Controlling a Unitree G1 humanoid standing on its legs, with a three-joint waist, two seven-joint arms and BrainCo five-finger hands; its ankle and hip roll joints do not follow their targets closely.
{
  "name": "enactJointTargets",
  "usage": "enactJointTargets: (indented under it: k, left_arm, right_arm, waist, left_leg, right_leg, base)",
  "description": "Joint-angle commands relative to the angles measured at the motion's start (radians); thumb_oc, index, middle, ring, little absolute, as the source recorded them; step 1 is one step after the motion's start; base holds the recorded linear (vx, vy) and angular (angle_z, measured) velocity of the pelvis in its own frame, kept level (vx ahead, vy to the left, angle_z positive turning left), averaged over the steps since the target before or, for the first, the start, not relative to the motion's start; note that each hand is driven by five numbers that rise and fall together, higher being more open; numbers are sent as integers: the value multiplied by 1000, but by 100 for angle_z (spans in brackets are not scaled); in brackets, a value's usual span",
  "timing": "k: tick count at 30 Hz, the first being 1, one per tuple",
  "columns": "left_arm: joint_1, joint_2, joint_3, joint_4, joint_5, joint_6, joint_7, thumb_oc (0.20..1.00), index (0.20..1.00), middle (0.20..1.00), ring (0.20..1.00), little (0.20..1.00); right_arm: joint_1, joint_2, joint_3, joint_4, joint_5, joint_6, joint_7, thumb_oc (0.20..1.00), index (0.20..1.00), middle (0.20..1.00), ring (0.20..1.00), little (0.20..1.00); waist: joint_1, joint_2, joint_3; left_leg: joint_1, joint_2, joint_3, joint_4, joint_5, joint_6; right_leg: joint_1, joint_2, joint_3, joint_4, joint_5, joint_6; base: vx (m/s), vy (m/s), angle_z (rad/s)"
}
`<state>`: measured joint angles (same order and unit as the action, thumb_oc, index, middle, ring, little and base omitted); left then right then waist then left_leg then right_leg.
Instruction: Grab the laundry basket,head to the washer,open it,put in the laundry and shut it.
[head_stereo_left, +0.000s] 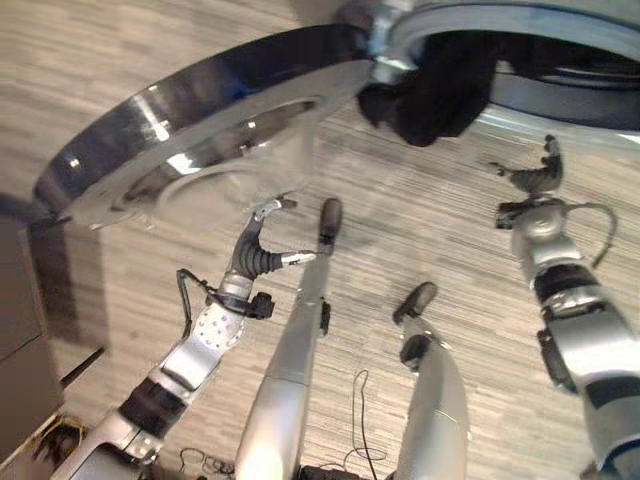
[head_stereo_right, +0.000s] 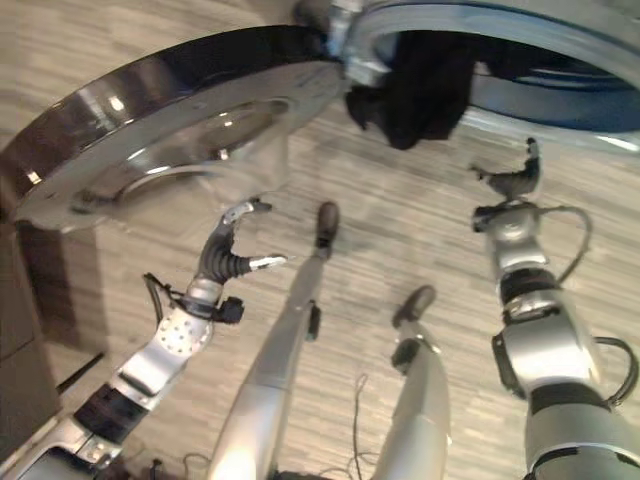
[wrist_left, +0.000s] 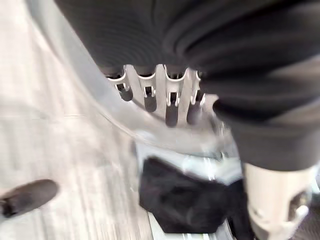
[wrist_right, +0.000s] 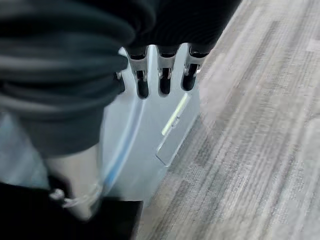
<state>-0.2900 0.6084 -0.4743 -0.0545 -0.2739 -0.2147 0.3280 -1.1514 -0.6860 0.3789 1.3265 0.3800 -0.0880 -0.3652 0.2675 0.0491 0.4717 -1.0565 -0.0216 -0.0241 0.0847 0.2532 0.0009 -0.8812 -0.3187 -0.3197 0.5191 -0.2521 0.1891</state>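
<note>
No readable text, label, number or sign found in any view. Pale rectangular sticker (wrist_right: 172, 131) noted on the washer's silver front panel (wrist_right: 135, 150) in the right wrist view; print on it too blurred to make out.

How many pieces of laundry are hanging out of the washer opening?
1: a dark garment draped over the washer opening's lower rim, beside the open door. More may be hidden inside.

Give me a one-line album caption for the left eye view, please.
Washer door swung open, dark laundry draped over the drum's rim, both hands empty.
</note>
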Motion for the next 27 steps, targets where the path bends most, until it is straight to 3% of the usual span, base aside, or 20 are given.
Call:
enactJointTargets:
  k: [1, 9, 15, 19, 27]
  left_arm:
    - [-132, -46, 7, 9, -13, -42, -35, 1000, 1000, 1000, 1000, 1000]
    - [-139, -67, 3, 7, -30, -47, -25, 1000, 1000, 1000, 1000, 1000]
    - [-197, -125, -68, 37, -54, -46, -20, 1000, 1000, 1000, 1000, 1000]
    - [-225, -158, -111, 51, -70, -37, -31, 1000, 1000, 1000, 1000, 1000]
    - [-279, -178, -158, 72, -67, -32, -23, 1000, 1000, 1000, 1000, 1000]
  right_arm:
    - [-8, -51, 30, -43, 33, -16, 25, 1000, 1000, 1000, 1000, 1000]
    - [-108, -63, 78, 12, 43, -21, 40, 1000, 1000, 1000, 1000, 1000]
    - [-184, -1, 99, 30, 82, -34, 54, 1000, 1000, 1000, 1000, 1000]
    - [-249, 40, 65, 42, 174, -44, 73, 1000, 1000, 1000, 1000, 1000]
    - [-336, 78, 9, 56, 306, -63, 69, 1000, 1000, 1000, 1000, 1000]
  waist:
    - [-24, 40, 31]
    - [5, 56, 41]
    - [48, 74, 47]
    - [94, 99, 46]
    - [144, 125, 36]
  left_leg:
    - [27, 59, 10, 56, -174, -89]
    - [-22, 35, 0, 73, -182, -82]
    - [-34, 9, -16, 84, -186, -71]
    - [-42, -8, -28, 86, -188, -65]
    - [-67, -34, -55, 97, -190, -59]
  right_leg:
    - [25, 54, 31, -75, 37, -10]
    - [-2, 35, 7, -45, 18, -1]
    - [12, 20, -22, -29, 5, 0]
    - [8, 7, -40, -1, -11, 4]
    - [-12, -18, -61, 48, -36, 11]
  base:
    - [17, 13, 15]
    - [22, 28, 12]
    - [26, 7, 6]
    - [20, -6, 11]
    - [20, -11, 15]
